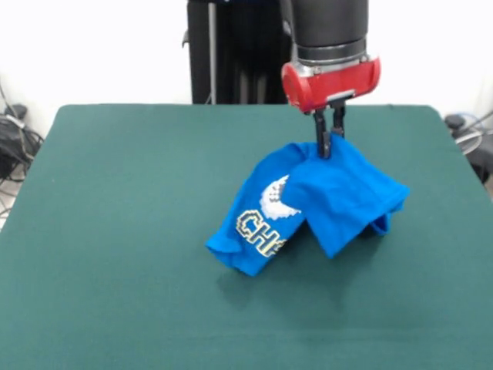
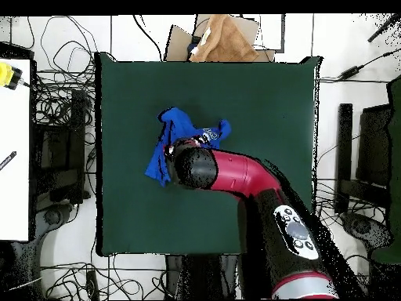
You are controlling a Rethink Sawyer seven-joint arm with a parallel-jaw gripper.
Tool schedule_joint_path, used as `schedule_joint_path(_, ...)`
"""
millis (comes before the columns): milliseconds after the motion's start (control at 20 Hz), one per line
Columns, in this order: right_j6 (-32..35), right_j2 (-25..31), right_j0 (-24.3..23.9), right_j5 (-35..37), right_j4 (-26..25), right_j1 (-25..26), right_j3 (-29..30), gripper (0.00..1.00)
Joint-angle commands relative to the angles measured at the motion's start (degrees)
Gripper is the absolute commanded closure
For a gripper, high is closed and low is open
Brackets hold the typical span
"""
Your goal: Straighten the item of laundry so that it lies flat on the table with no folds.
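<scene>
Fingers (image 1: 328, 143) pinch T-shirt (image 1: 339, 193) top fold, cloth draped. Recommend: pull outward, low over tabletop (image 1: 115, 231), to unfold w/o bunching.

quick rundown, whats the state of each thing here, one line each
blue T-shirt: pinched at a top fold, partly lifted, draped and crumpled, lower edges on the table, print partly showing
claw: shut on the shirt, pointing down
arm: reached out over the table
green table: shirt resting on it near the middle
</scene>
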Motion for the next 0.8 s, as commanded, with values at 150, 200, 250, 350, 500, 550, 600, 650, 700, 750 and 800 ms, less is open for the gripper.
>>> schedule_joint_path(150, 11.1, 0.7, -1.4, 1.4, 2.4, 0.4, 0.3, 1.00)
schedule_joint_path(200, 11.0, 1.0, -1.7, 1.0, 2.4, 0.0, 1.0, 1.00)
schedule_joint_path(250, 11.2, 0.8, -1.7, 1.8, 2.7, -1.2, 1.7, 1.00)
schedule_joint_path(350, 12.7, -0.6, -0.3, 4.6, 3.6, -5.4, 3.0, 1.00)
schedule_joint_path(500, 17.4, -5.1, 5.1, 9.6, 5.0, -11.1, 3.2, 1.00)
schedule_joint_path(550, 19.6, -7.5, 8.1, 11.8, 4.8, -12.9, 2.2, 1.00)
schedule_joint_path(600, 22.1, -9.9, 11.2, 14.7, 4.4, -14.5, 0.6, 1.00)
schedule_joint_path(650, 24.0, -11.8, 13.8, 17.6, 4.0, -15.8, -1.1, 1.00)
schedule_joint_path(700, 25.2, -12.9, 15.6, 20.1, 3.7, -16.7, -2.7, 1.00)
schedule_joint_path(750, 26.8, -13.9, 17.1, 24.0, 3.9, -17.2, -4.8, 1.00)
schedule_joint_path(800, 27.4, -14.0, 17.8, 27.5, 3.8, -17.7, -6.7, 1.00)
